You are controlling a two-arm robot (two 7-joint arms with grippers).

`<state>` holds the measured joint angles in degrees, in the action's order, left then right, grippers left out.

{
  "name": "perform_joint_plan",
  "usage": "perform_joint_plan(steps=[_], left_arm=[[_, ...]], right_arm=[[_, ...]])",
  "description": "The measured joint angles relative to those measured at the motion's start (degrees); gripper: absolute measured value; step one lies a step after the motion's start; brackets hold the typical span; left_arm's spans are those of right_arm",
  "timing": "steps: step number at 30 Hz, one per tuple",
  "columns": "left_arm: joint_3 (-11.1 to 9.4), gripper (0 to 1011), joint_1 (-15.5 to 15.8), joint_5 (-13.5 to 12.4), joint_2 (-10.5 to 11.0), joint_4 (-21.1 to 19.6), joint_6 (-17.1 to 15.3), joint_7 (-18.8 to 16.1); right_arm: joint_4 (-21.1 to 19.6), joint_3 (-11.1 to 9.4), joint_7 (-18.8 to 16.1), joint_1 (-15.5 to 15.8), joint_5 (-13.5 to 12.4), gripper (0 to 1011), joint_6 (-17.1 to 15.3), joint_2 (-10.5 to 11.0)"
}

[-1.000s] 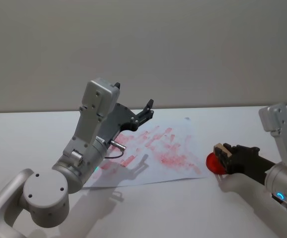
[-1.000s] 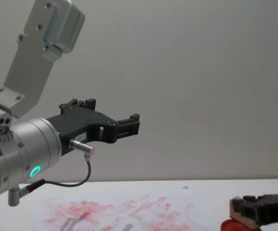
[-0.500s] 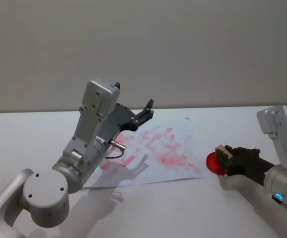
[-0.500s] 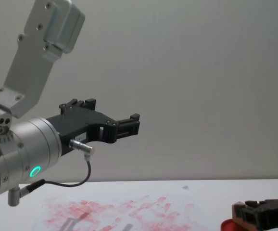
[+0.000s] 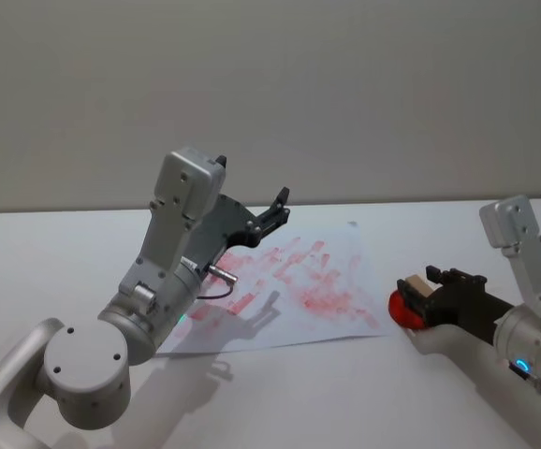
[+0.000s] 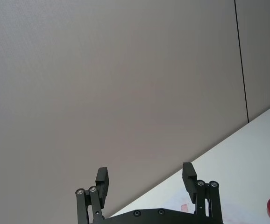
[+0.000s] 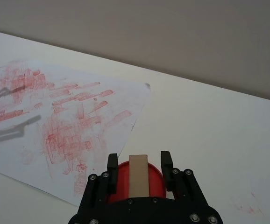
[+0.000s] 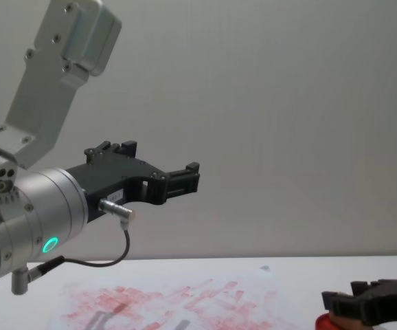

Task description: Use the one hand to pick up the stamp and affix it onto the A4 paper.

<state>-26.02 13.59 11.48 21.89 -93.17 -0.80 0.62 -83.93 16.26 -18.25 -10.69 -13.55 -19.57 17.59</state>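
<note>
Right gripper (image 7: 139, 164) low over the round red ink pad (image 5: 402, 309) beside the red-smeared white A4 paper (image 5: 294, 281), jaws opening around the pale tan wooden stamp (image 7: 138, 175); left gripper (image 6: 145, 178) raised, jaws wide.

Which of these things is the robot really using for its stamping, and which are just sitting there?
Using for the job:
- stamp, between the right gripper's opening jaws on the ink pad
- paper with red prints

Just there:
- left gripper, open and raised above the paper
- table
- wall
</note>
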Motion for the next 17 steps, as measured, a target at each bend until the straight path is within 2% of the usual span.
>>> perform_joint_plan(steps=[2,7,8,9,11,17], left_arm=[[0.0,1001,0.0,0.0,0.0,0.0,0.0,0.0],[0.0,1001,0.0,0.0,0.0,0.0,0.0,0.0],[0.0,1001,0.0,0.0,0.0,0.0,0.0,0.0],[0.0,1001,0.0,0.0,0.0,0.0,0.0,0.0],[0.0,1001,0.0,0.0,0.0,0.0,0.0,0.0],[0.0,1001,0.0,0.0,0.0,0.0,0.0,0.0]], right_arm=[[0.2,0.0,-0.1,-0.1,0.1,578,0.1,-0.1],[0.4,0.0,-0.2,-0.3,0.2,716,0.2,-0.1],[0.4,0.1,-0.2,-0.3,0.2,772,0.2,-0.1],[0.4,0.1,-0.2,-0.3,0.2,772,0.2,-0.1],[0.5,0.1,-0.2,-0.4,0.2,864,0.3,-0.2],[0.6,0.1,-0.3,-0.5,0.3,991,0.3,-0.2]])
